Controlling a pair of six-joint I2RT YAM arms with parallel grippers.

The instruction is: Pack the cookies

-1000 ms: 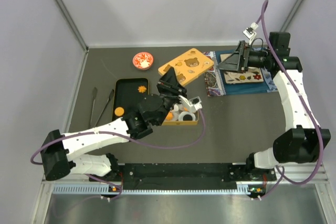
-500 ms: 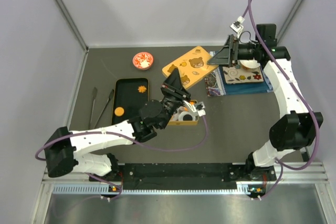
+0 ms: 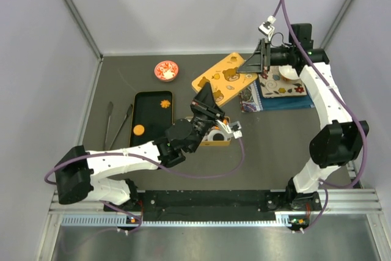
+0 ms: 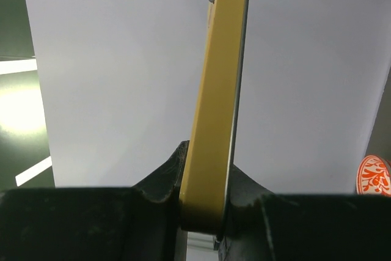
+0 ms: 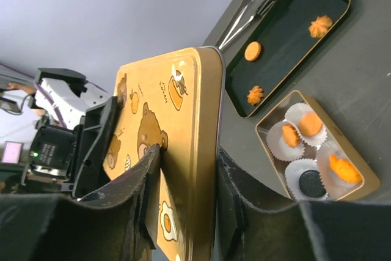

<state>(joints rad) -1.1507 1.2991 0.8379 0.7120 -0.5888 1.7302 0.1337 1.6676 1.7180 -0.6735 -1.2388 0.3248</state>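
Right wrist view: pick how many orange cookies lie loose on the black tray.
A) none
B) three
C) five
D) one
B: three cookies lie on the black tray, two flower-shaped and one plain round.

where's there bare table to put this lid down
Widest for the lid: bare table on the near side of the patterned mat, right of the yellow box. A smaller patch lies back left, between the tongs and the red bowl. The middle is crowded: black tray, box and mat sit close together.
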